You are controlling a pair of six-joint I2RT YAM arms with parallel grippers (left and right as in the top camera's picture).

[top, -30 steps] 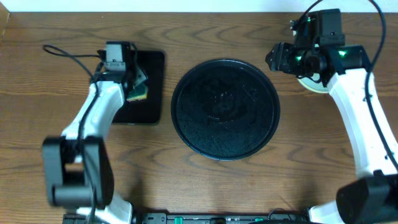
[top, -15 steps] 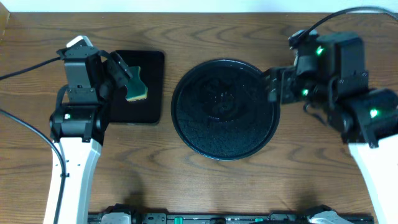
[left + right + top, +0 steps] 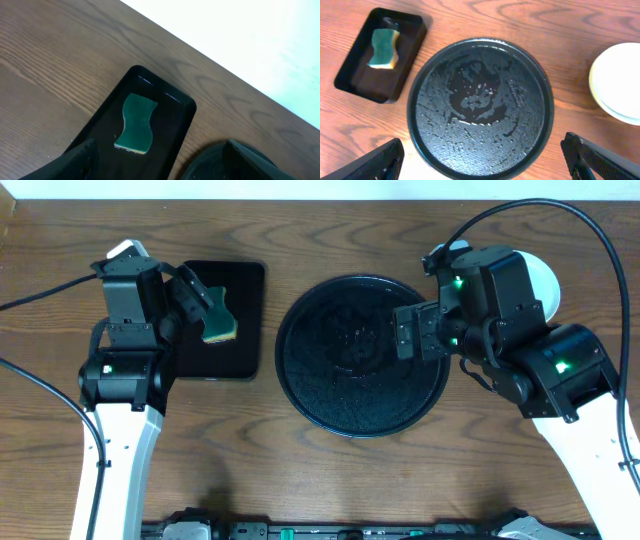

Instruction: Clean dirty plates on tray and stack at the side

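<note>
Hovering over tray (image 3: 520, 145), R hand (image 3: 482, 155) spread, plate to R, L hand (image 3: 160, 152) spread

Left arm (image 3: 120, 430) comes up from the near left, wrist turned inward. Left gripper (image 3: 196, 298) is raised, jaws spread wide, nothing between them. Right arm (image 3: 585, 430) comes up from the near right, bulky wrist high. Right gripper (image 3: 410, 335) points left, jaws wide apart and empty. Both probably well clear of the tabletop (image 3: 330, 480), height hard to judge.
</note>
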